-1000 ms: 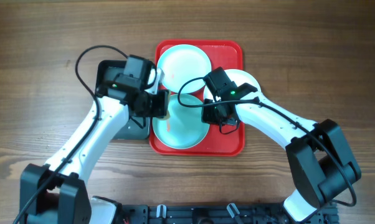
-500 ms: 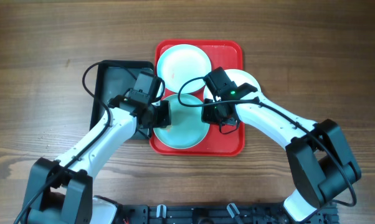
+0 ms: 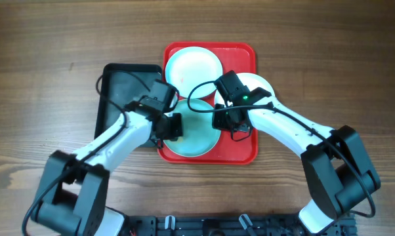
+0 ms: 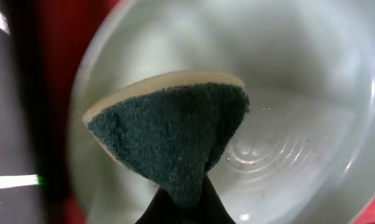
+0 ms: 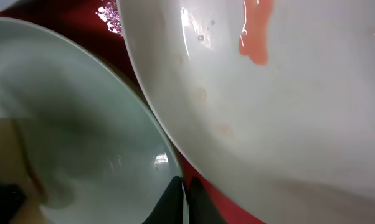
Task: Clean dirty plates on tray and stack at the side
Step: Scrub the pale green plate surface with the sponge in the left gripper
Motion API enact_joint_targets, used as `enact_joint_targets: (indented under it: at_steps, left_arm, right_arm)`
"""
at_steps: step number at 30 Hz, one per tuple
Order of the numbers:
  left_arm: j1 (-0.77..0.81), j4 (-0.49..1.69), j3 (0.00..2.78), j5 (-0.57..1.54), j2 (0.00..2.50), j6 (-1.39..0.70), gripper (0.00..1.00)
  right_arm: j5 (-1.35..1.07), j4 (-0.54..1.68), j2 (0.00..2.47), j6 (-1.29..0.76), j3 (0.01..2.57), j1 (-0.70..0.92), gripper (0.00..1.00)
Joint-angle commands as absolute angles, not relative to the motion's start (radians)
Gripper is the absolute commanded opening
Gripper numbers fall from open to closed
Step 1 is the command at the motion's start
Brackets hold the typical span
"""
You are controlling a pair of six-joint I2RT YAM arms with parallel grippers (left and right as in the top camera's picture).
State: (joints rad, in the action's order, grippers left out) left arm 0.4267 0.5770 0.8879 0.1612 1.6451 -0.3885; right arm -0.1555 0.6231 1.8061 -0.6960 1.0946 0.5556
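tray (image 3: 247,149): three plates (image 3: 194,65) | left pincer (image 4: 181,208) pinching sponge (image 4: 175,134); right pincer (image 5: 184,199) pressed together

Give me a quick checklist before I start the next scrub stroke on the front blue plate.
1. Hold: left gripper shut on the sponge: ok.
2. Position: sponge over the front blue plate: ok; touching it: cannot tell.
3. Steadying: right gripper shut at that plate's rim, apparently pinching it: ok.
4. Stains: white plate carries an orange-red smear: not ok.
5. Stacking: front blue plate, rear blue plate and white plate all lie on the red tray, none set aside: not ok.
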Motion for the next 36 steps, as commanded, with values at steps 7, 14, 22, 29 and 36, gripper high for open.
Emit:
enact_joint_targets:
  at_steps: [7,14,22,29,36]
  left_arm:
    - [0.463,0.568,0.883,0.125,1.684,-0.401,0.04]
    - [0.463,0.572,0.883,0.088,1.689,-0.401,0.04]
    - [0.463,0.554,0.883,0.085,1.732,-0.402,0.04]
    - [0.463,0.523,0.883,0.085,1.762,-0.402,0.04]
    - [0.463,0.519,0.883,0.096,1.762,-0.402,0.04]
  right_arm:
    - [-0.139,0.622,1.78,-0.71,1.098,0.553,0.06]
    - [-0.139,0.622,1.78,-0.71,1.098,0.553,0.07]
    - [-0.139,0.622,1.78,-0.709,1.098,0.553,0.07]
    - [-0.139,0.623,1.78,-0.707,1.098,0.553,0.04]
    - [-0.139,0.624,1.78,-0.709,1.098,0.553,0.04]
